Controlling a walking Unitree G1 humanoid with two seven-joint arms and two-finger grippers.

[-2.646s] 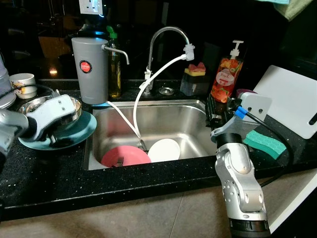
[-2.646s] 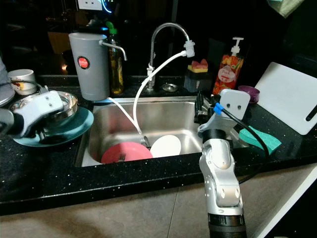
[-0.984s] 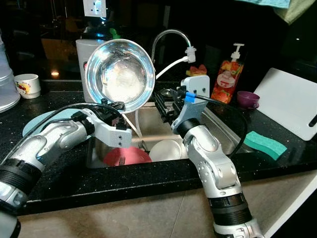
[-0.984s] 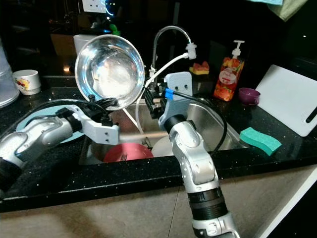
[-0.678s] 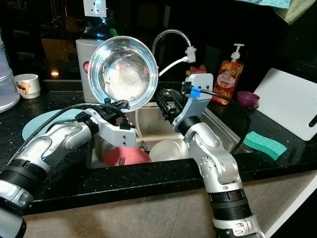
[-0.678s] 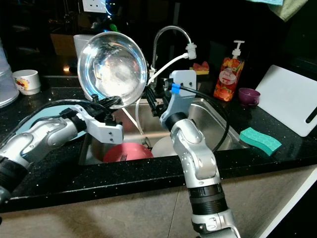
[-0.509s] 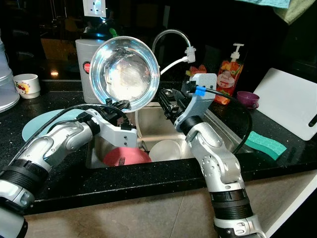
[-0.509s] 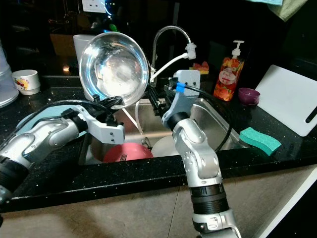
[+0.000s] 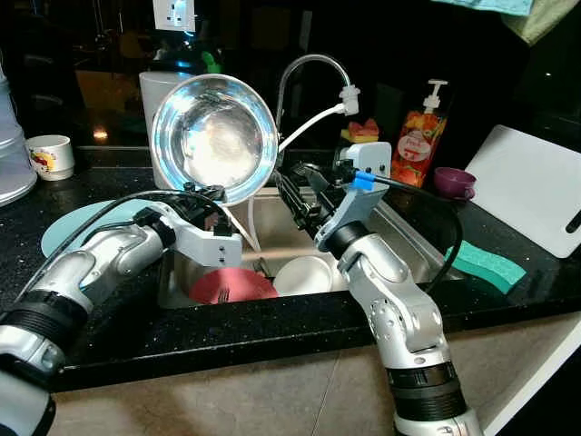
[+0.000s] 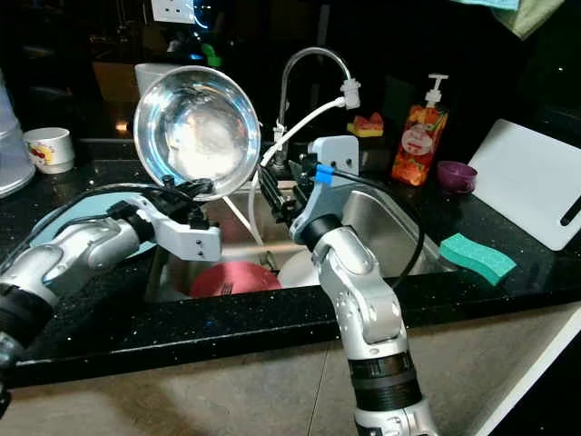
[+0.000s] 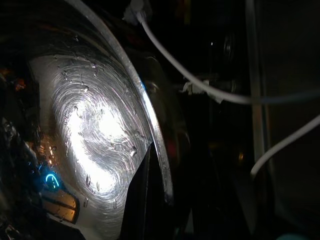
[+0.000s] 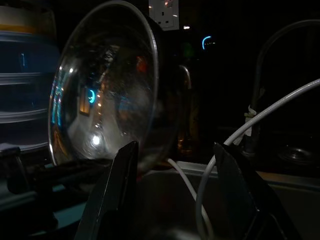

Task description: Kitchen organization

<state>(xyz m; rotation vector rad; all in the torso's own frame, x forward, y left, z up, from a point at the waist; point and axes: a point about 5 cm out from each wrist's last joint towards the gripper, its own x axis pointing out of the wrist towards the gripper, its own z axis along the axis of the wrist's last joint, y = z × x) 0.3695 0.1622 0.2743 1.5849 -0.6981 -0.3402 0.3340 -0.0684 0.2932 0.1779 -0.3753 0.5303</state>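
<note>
The left gripper (image 9: 211, 193) is clamped on the lower rim of a steel bowl (image 9: 214, 136), which is held up on edge above the left side of the sink (image 9: 399, 238), its hollow turned toward the camera. The right gripper (image 9: 292, 193) is raised just beside the bowl's right rim, its fingers (image 12: 116, 187) spread apart with nothing between them. Below, in the sink, a pink plate (image 9: 232, 285) with a fork and a white plate (image 9: 303, 274) are seen side by side. A teal plate (image 9: 68, 224) lies on the black countertop (image 9: 227, 331) to the left, a green sponge (image 9: 484, 264) to the right.
</note>
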